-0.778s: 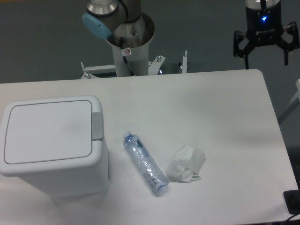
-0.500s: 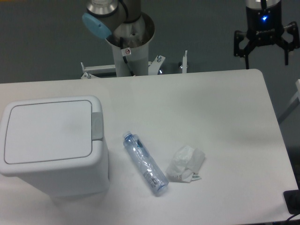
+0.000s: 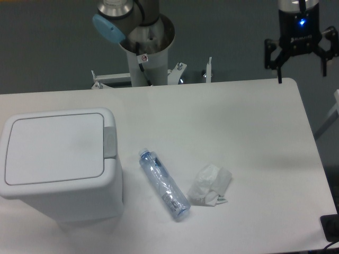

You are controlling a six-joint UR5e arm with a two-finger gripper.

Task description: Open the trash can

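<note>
Hovering above the far right corner of the bench (image 3: 254,132), the pincer (image 3: 301,69) hangs with its jaws spread wide and nothing between them, its black fingers pointing down and a blue indicator lit on the body above. This posture suits a start position: the jaws are clear of every object and the tool sits outside the working area. The trash can (image 3: 58,164) stands at the opposite side, against the left edge toward the near left corner, well apart from the pincer. Its flat lid (image 3: 53,148) lies closed, and the grey push-button tab (image 3: 109,143) sits on the lid's right side, facing the middle of the bench; this orientation presents the tab toward the arm's approach side. Between the can and the near edge centre lie a clear plastic bottle (image 3: 164,184), on its side just right of the can, and a crumpled white wrapper (image 3: 211,184) beside it. The arm's base column (image 3: 145,53) stands behind the far edge. Open room runs along the far half of the bench from the right corner to the can, so a diagonal travel toward the tab appears unobstructed. The bottle lies near the can's right wall, so a low approach from the near side would be tighter.
</note>
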